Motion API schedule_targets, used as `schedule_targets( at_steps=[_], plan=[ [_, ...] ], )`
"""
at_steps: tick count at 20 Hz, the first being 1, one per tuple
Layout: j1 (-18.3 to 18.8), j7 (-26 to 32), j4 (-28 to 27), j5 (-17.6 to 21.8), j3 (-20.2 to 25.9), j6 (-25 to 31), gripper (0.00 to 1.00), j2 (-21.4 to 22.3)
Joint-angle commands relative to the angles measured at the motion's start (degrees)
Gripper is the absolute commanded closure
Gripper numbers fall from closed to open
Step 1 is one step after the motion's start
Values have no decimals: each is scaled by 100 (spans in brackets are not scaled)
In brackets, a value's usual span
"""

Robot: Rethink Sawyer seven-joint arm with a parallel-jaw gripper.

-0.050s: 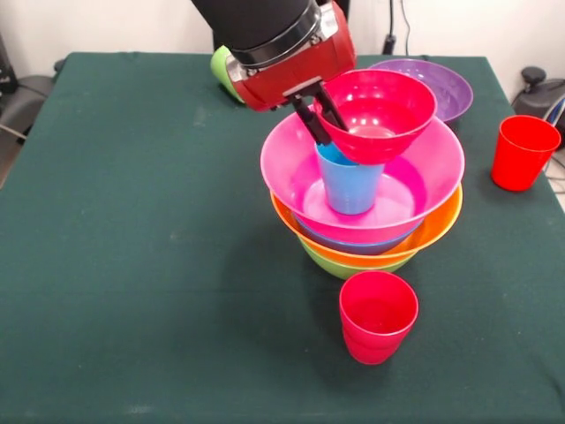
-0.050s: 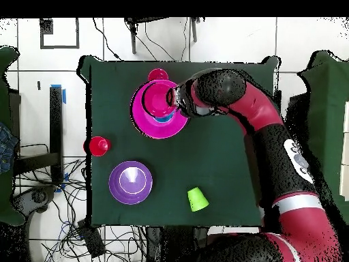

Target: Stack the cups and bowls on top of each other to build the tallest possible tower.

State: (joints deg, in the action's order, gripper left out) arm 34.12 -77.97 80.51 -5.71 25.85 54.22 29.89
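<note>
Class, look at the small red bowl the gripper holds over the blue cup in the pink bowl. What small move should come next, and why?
Probably shift the small red bowl slightly to centre it over the blue cup, then lower it. The gripper pinches the bowl's rim, holding it tilted and a little off to one side of the cup, which stands upright in the pink bowl topping the tower. Releasing now would likely tip it.

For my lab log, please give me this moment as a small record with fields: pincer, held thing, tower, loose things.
pincer: shut on the rim of the small red bowl
small red bowl: tilted, over the blue cup
blue cup: upright inside the pink bowl
tower: pink bowl on top, then blue, orange, green rims
loose: purple bowl, two red cups, green cup on its side
</note>
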Motion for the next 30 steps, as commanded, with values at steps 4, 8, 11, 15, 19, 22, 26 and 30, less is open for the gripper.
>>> schedule_targets(
  at_steps=[4,8,11,15,19,22,26,30],
  plan=[
    [-177,-766,406,282,-436,673,100,-132],
    [-202,-854,402,307,-531,642,100,-169],
    [-251,-872,371,338,-580,615,100,-198],
    [-312,-868,281,309,-593,471,100,-257],
    [-317,-778,217,261,-527,244,100,-322],
    [-301,-648,235,266,-445,114,100,-375],
    [-271,-640,349,218,-400,-6,100,-343],
    [-249,-585,343,177,-322,-129,100,-381]
  ],
)
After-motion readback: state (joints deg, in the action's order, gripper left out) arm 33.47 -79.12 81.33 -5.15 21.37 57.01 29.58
